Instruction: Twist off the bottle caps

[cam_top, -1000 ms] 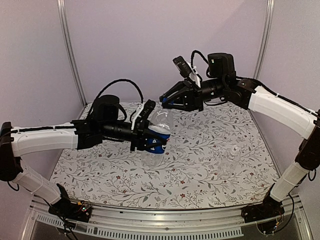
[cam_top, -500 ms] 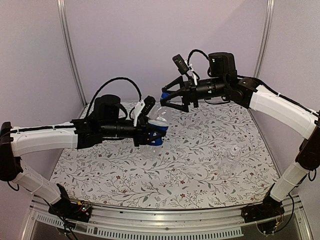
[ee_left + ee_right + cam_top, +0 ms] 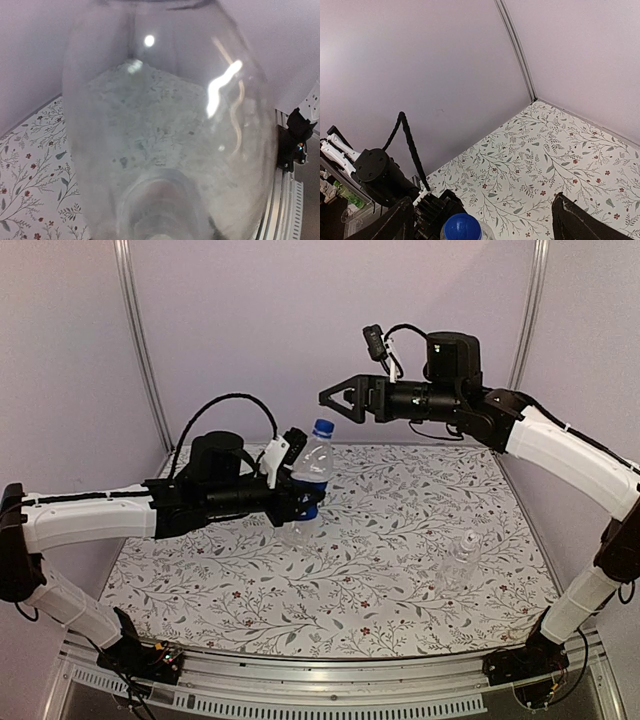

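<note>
My left gripper is shut on the labelled bottle at its dark blue label and holds it nearly upright above the table. The bright blue cap sits on the bottle's neck. Above and to the right of that cap, apart from it, my right gripper stands open and empty. In the right wrist view the blue cap shows low down between the spread fingers. The bottle's clear body fills the left wrist view and hides the left fingers. The unlabelled bottle stands at the right, its pale cap faint.
A floral cloth covers the table. Purple walls with metal posts close in the back and sides. A metal rail runs along the near edge between the arm bases.
My right gripper has opened, let go of the blue cap and moved back, away from the near edge. The left gripper has tipped the bottle more upright; the cap stays on the neck.
</note>
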